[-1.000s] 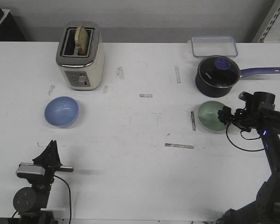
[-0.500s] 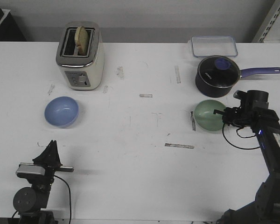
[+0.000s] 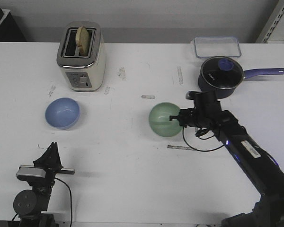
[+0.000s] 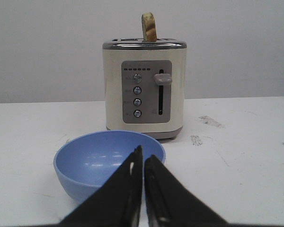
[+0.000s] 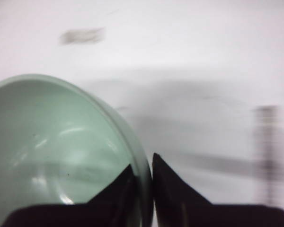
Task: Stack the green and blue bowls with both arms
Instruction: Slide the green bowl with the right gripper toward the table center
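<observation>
Front view: my right gripper (image 3: 176,117) pinches the green bowl (image 3: 164,119) by its rim, mid-table; the blue bowl (image 3: 62,113) sits before the toaster (image 3: 82,56). Left wrist: left gripper (image 4: 143,163) pressed closed, empty, near that bowl. Right wrist: fingers (image 5: 173,187) clamping the rim.

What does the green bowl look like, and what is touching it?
The green bowl is small, round and smooth, pale mint green with a shiny inside. The right gripper pinches its rim, one finger inside and one outside. In the front view it sits near the middle of the white table, tipped so its opening faces the camera, well to the right of the blue bowl. Nothing is inside it.
</observation>
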